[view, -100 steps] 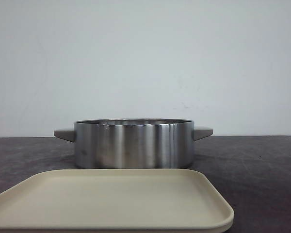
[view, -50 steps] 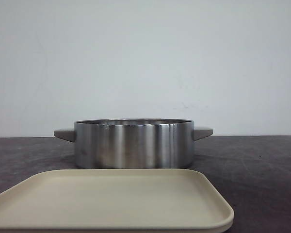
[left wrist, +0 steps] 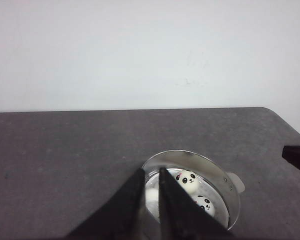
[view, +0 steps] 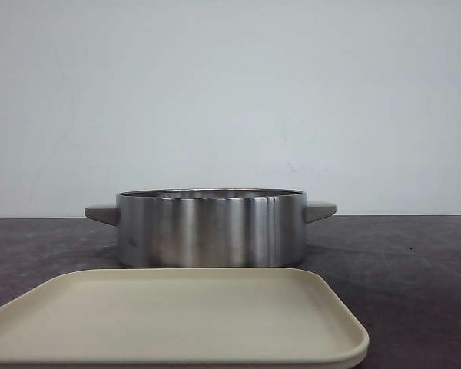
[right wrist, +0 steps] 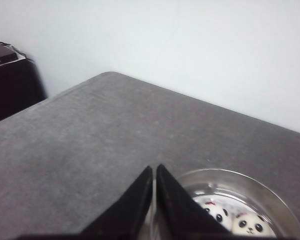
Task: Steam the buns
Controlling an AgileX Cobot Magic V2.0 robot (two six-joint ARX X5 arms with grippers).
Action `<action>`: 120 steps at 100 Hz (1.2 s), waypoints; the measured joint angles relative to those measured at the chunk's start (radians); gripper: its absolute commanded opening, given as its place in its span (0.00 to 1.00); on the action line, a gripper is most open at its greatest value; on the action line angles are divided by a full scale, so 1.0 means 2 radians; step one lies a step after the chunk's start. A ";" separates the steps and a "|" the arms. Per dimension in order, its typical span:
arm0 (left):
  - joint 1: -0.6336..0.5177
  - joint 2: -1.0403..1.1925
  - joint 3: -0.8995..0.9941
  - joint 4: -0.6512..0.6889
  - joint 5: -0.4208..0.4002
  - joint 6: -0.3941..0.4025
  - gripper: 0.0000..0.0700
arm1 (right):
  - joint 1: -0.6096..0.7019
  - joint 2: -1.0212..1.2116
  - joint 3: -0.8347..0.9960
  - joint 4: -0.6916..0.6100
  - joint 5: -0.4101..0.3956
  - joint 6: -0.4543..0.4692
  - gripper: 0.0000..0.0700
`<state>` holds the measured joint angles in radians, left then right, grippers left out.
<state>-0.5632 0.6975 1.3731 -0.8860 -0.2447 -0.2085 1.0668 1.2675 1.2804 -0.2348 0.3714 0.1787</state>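
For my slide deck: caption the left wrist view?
Left gripper hovers nearly shut above steel pot holding panda buns.

The left gripper (left wrist: 151,172) shows two matte black fingers (left wrist: 174,205), flat-sided, broad at the base and tapering to blunt narrow tips. The right gripper (right wrist: 154,170) has the same build: two plain black fingers (right wrist: 176,205) with smooth faces, each narrowing like a wedge toward its tip. No screws, cables or markings show on either pair. Neither arm appears in the front view
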 measured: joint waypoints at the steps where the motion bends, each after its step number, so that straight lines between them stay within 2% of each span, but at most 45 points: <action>1: 0.000 0.000 0.000 0.000 0.000 0.000 0.00 | 0.000 -0.002 -0.001 -0.001 0.000 0.000 0.01; 12: 0.000 0.000 0.000 0.000 0.000 0.000 0.00 | -0.007 -0.038 -0.039 0.007 0.003 0.000 0.01; 22: 0.000 0.000 0.000 0.000 0.000 0.000 0.00 | -0.024 -0.084 -0.103 0.069 0.002 -0.002 0.01; 31: 0.000 0.000 0.000 0.000 0.000 0.000 0.00 | -0.048 -0.131 -0.179 0.145 -0.021 -0.015 0.01; 41: 0.000 -0.001 0.000 0.000 0.000 0.000 0.00 | -0.086 -0.186 -0.268 0.205 -0.066 -0.037 0.01; 58: 0.000 -0.001 0.000 0.000 0.000 0.000 0.00 | -0.174 -0.295 -0.389 0.202 -0.146 -0.076 0.01; 68: 0.000 -0.001 0.000 0.000 0.000 0.000 0.00 | -0.239 -0.370 -0.438 0.202 -0.176 -0.093 0.01; 100: 0.000 -0.001 0.000 0.000 0.000 0.000 0.00 | -0.440 -0.557 -0.542 0.192 -0.193 -0.105 0.01; 120: 0.000 -0.001 0.000 0.000 0.000 0.000 0.00 | -0.511 -0.601 -0.576 0.166 -0.189 -0.105 0.01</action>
<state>-0.5632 0.6964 1.3731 -0.8864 -0.2451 -0.2085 0.0456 0.0658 0.1287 0.0978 -0.0067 -0.0311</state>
